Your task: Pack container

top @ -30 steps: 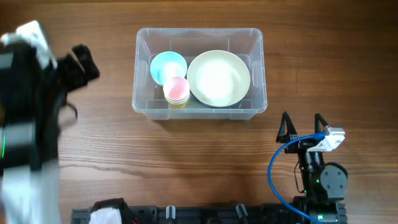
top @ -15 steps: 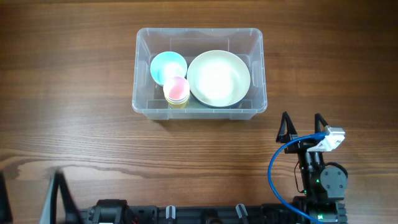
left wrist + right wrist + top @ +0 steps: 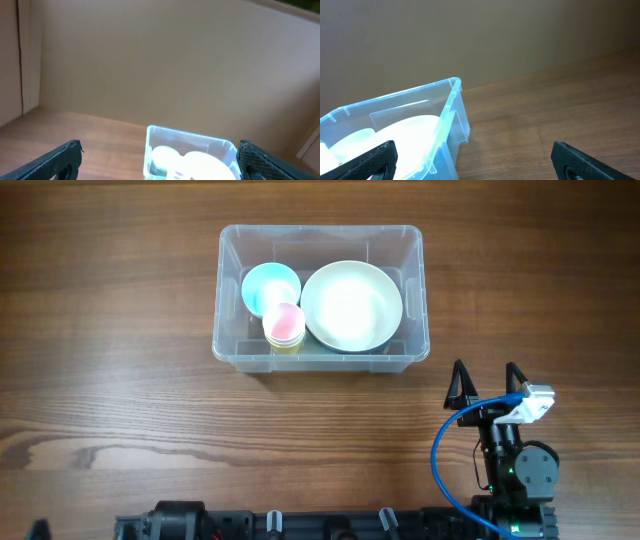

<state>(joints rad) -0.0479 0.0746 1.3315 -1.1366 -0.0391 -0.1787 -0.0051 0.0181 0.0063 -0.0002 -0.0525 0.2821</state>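
Container (image 3: 320, 228) is sitting upper-centre on the table (image 3: 120, 400), already holding, left to right, a blue bowl (image 3: 270, 285), a pink-topped cup stack (image 3: 285, 323) and a large pale bowl (image 3: 352, 305); I'm seeing no further item waiting outside it, so I'm judging the packing as done or nearly so, with no lid showing in any view. Left gripper (image 3: 160, 148) is barely appearing in overhead, just its fingertips at the bottom left edge; its wrist view is showing it, fingers spread wide and carrying nothing, facing the container from well back. Right gripper (image 3: 486, 372) is sitting near the container's front right corner, apart from it, fingers wide and empty; its wrist view is adding a low, close look along the clear side wall with the pale bowl behind it, which overhead is not giving
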